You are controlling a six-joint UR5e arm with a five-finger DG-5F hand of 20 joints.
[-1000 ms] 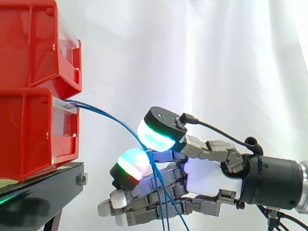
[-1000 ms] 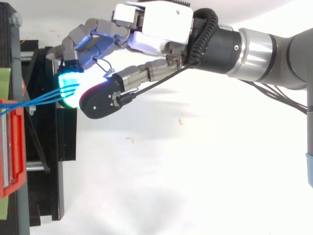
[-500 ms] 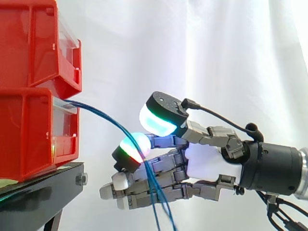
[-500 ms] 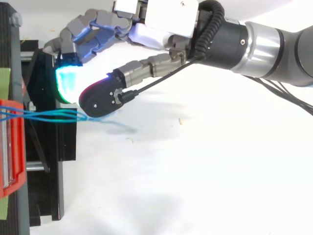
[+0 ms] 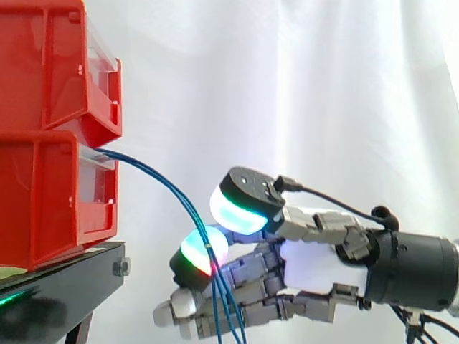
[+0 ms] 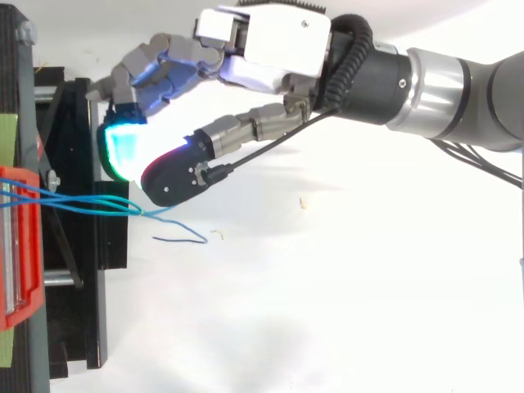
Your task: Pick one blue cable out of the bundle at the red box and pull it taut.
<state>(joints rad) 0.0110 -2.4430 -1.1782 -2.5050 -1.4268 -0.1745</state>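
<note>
A bundle of thin blue cables (image 5: pixel 168 188) droops slack from the front of the lower red plastic bin (image 5: pixel 43 201) on the black stand (image 5: pixel 64 276), hanging across the glowing fingertips of the robot hand (image 5: pixel 315 261), whose loosely spread fingers grasp nothing.

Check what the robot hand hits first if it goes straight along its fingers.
Likely the black stand, left of the robot hand. The blue cables look off to its side from above, though depth is unclear.
</note>
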